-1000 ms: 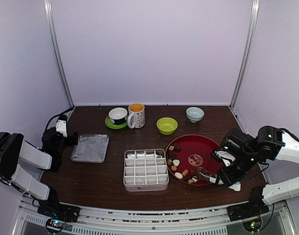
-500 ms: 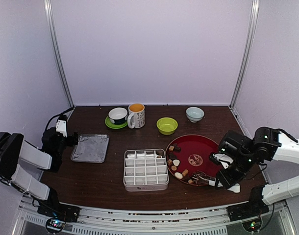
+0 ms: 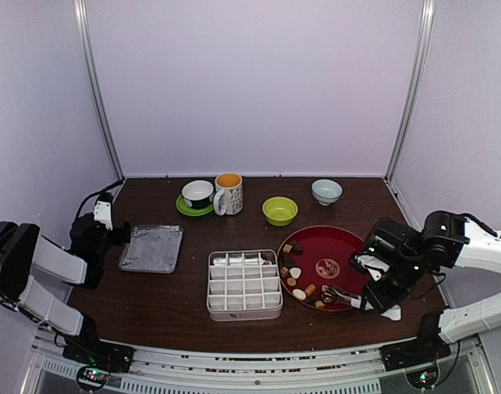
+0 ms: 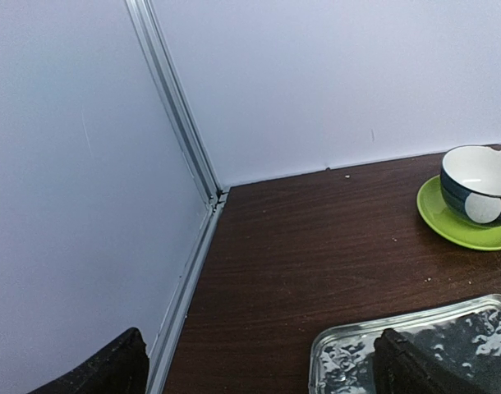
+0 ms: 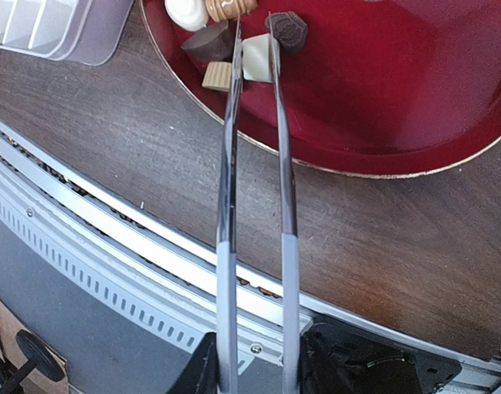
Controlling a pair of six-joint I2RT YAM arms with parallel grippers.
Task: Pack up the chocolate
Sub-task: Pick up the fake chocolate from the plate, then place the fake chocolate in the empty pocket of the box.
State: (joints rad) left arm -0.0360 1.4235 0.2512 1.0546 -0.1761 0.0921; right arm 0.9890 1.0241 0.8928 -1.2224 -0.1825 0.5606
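Right gripper (image 3: 370,297) clamps metal tongs (image 5: 227,180); their tips straddle a cream chocolate (image 5: 255,57) at the red plate's (image 5: 398,98) near-left edge; best to pinch gently, lift straight, then carry it to the white divided box (image 3: 244,283); left gripper (image 4: 259,373) hangs spread apart, idle, over a foil tray (image 4: 448,336).

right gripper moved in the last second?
Yes, slightly. The right gripper, holding the tongs, has closed a little, staying in about the same place.
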